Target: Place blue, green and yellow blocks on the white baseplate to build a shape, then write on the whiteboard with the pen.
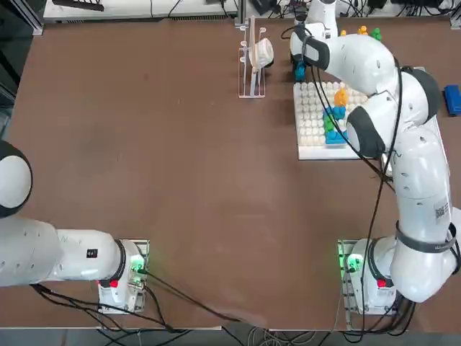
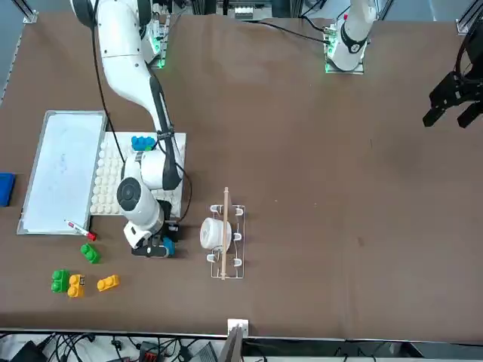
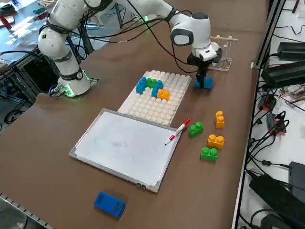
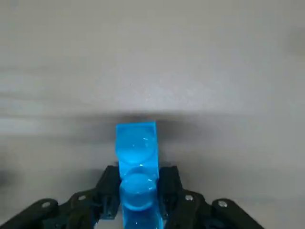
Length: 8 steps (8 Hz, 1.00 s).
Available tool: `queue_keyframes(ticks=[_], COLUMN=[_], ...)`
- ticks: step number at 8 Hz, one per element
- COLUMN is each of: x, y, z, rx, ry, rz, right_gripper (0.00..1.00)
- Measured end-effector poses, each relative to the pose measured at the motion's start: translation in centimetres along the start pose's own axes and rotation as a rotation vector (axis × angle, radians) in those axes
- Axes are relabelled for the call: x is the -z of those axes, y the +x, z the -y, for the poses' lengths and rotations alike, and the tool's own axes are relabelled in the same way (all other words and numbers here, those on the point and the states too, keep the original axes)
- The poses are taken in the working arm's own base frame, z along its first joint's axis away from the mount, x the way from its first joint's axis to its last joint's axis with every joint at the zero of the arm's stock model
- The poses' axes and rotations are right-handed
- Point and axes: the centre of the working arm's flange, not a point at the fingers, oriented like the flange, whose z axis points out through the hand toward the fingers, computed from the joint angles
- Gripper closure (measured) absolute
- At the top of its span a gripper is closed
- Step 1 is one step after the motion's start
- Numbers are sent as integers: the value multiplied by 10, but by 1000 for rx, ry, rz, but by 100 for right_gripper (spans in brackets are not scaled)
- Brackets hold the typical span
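Robotics lab. Brown worktop [image 1: 180,180] with two white arms bolted on at bases lit by green lamps [image 1: 351,261]. Cable bundles [image 3: 267,124] and black electronics boxes [image 3: 290,71] line the worktop's edge. Aluminium frame posts [image 1: 21,14] stand at the corners. A small clear test-tube rack [image 2: 226,243] sits on the worktop.

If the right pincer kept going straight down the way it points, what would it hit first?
The right pincer points down with its fingers either side of a small bright blue studded plastic brick on the brown table; past the brick, the tabletop.
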Motion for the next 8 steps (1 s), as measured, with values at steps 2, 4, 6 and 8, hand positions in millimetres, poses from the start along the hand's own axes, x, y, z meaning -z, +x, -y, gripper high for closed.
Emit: queue_keyframes(ticks=[2, 4, 6, 8], x=[10, 37, 70, 93], y=[5, 14, 23, 29], z=[-3, -14, -33, -56], rx=[35, 187, 436, 736], ry=[-1, 5, 17, 32], rz=[-16, -34, -31, -22], right_gripper=[58, 58, 58, 58])
